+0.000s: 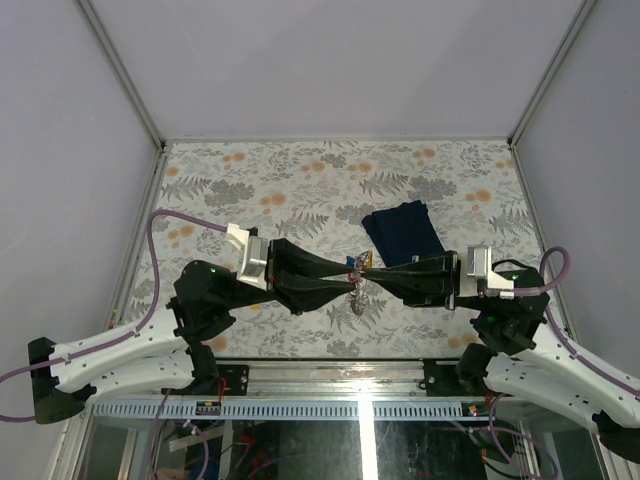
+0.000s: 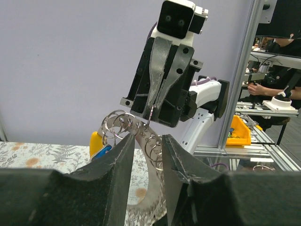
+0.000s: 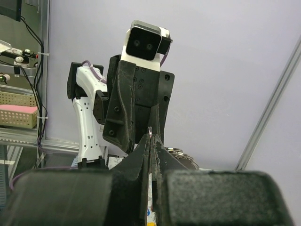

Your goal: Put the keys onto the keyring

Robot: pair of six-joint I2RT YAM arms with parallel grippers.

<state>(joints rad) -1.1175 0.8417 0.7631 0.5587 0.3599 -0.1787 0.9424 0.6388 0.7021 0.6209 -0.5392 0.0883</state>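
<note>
Left jaws, slightly apart, sit around the keyring (image 2: 149,197); right jaws pinch shut on a thin metal sliver (image 3: 149,133).

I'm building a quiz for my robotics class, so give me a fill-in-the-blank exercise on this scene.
1. The left gripper and right gripper meet above the ____-patterned tablecloth.
2. The keyring sits between the ____ gripper's fingers.
3. The right gripper's jaws are ____ on a thin metal loop.
4. The folded cloth beyond them is dark ____.
Missing words: floral; left; shut; navy.
</note>
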